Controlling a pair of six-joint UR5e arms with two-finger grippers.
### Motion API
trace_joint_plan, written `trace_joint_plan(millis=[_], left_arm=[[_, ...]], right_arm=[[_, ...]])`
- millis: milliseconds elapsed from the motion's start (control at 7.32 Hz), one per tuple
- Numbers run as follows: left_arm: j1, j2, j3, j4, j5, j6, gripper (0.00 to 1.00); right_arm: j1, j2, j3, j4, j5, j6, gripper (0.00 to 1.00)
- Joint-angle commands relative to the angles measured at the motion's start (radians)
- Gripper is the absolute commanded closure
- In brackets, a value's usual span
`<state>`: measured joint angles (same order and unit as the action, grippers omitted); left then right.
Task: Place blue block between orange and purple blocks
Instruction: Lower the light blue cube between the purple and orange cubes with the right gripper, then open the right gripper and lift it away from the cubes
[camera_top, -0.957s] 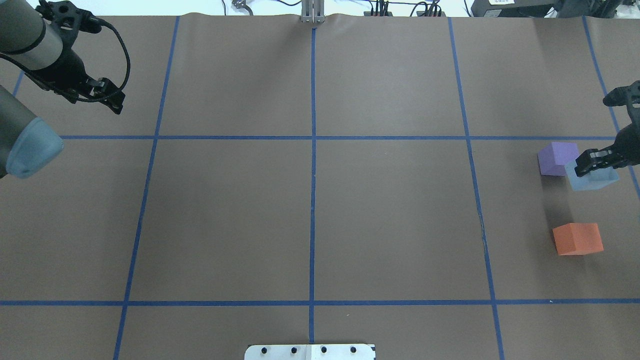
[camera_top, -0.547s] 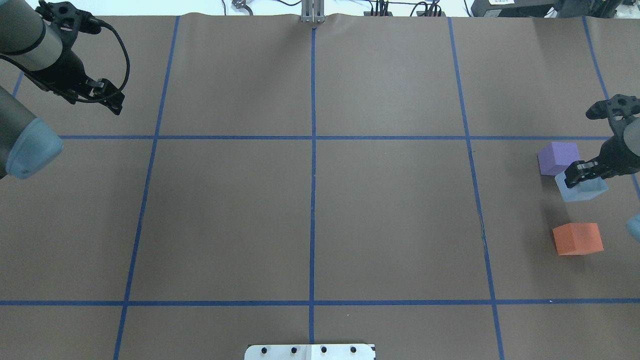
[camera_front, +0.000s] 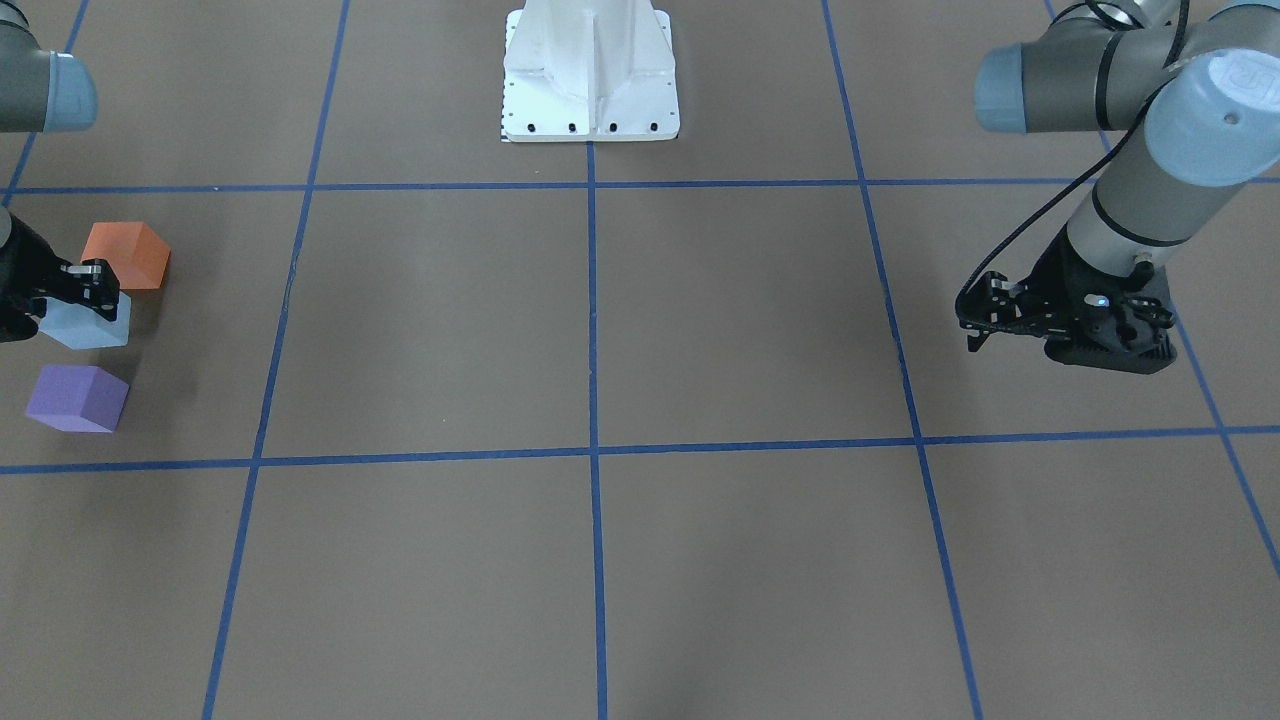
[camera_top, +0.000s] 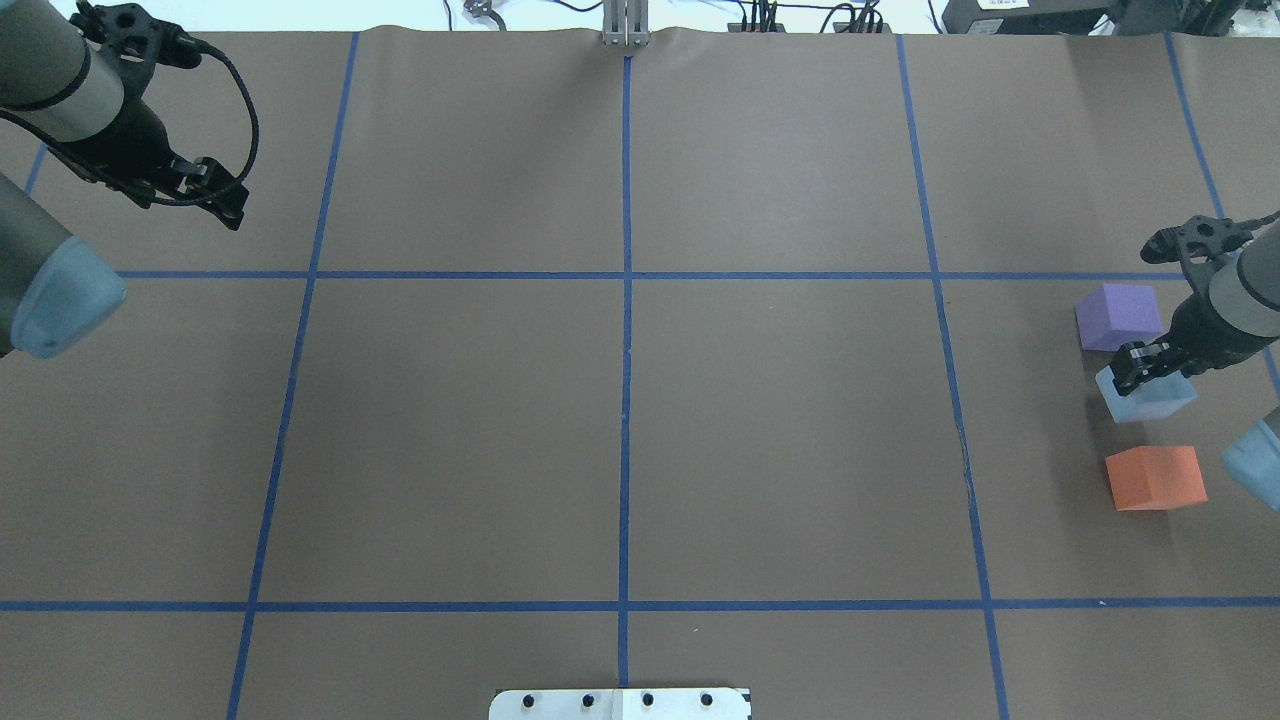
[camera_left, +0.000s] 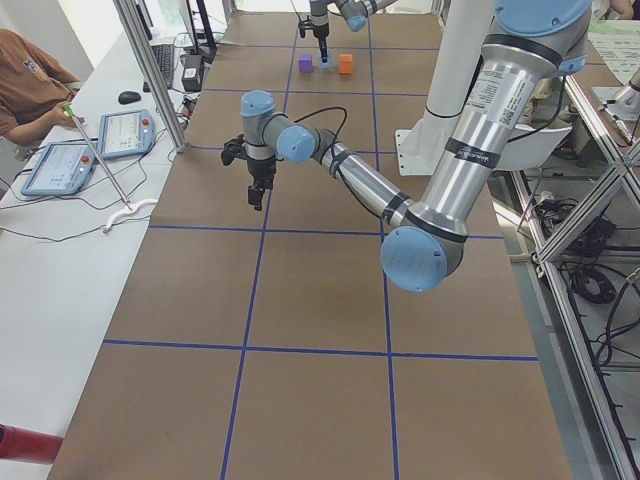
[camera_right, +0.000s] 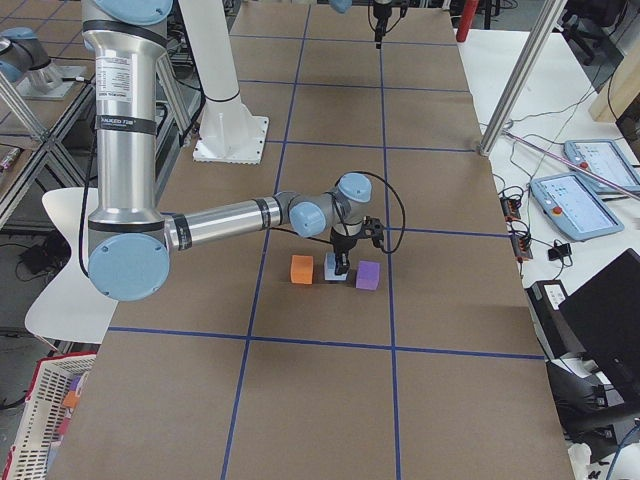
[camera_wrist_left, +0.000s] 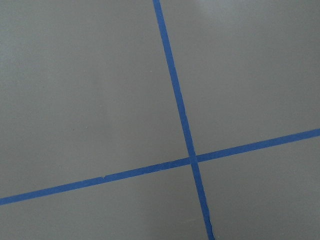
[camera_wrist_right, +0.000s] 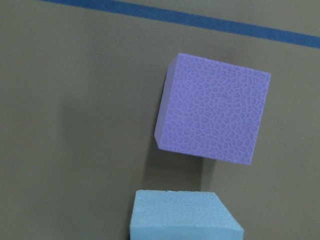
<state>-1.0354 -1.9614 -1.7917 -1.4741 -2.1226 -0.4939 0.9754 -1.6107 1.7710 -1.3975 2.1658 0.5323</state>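
Note:
The light blue block (camera_top: 1145, 398) sits between the purple block (camera_top: 1118, 316) and the orange block (camera_top: 1155, 478) at the table's right edge. My right gripper (camera_top: 1150, 365) is shut on the blue block from above, low over the table. The front view shows the same row: orange (camera_front: 127, 255), blue (camera_front: 88, 325), purple (camera_front: 78, 398), with the right gripper (camera_front: 85, 288) on the blue one. The right wrist view shows the purple block (camera_wrist_right: 212, 115) just beyond the blue block (camera_wrist_right: 185, 217). My left gripper (camera_top: 222, 200) hangs open and empty over the far left.
Blue tape lines (camera_top: 626, 300) divide the brown table into squares. The robot's white base plate (camera_front: 590, 70) stands at the near middle edge. The left wrist view shows only a tape crossing (camera_wrist_left: 192, 159).
My right gripper has carried the blue block from beside the purple block toward the robot and slightly left, into the gap between purple and orange. The left arm has not moved.

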Motion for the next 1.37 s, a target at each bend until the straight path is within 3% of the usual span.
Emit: trace_joint_plan(millis=[0,273,410,547,957,1094,1230], left_arm=[[0.001,-0.001,0.0,0.0,0.001,-0.002,0.0],[0.0,-0.001,0.0,0.0,0.001,-0.002,0.0],[0.0,-0.001,-0.002,0.0,0.003,-0.002,0.0],[0.0,0.001,0.0,0.0,0.003,-0.002,0.0],[-0.002,0.002,-0.006,-0.002,0.001,0.002,0.0],[-0.003,0.004,-0.015,0.0,0.003,0.008,0.0],[-0.018,0.019,-0.041,0.008,0.003,0.015,0.0]], right_arm=[[-0.01,0.021,-0.021,-0.001,0.0,0.0,1.0],[-0.011,0.021,-0.024,0.0,0.002,0.0,1.0],[-0.011,0.021,-0.024,0.0,0.0,-0.002,0.54],[-0.009,0.021,-0.018,0.002,0.0,0.0,0.01],[0.025,0.025,0.031,-0.006,0.002,-0.002,0.0],[0.082,0.028,0.05,-0.015,0.012,-0.002,0.0],[0.182,0.046,0.05,-0.064,0.091,-0.026,0.0]])
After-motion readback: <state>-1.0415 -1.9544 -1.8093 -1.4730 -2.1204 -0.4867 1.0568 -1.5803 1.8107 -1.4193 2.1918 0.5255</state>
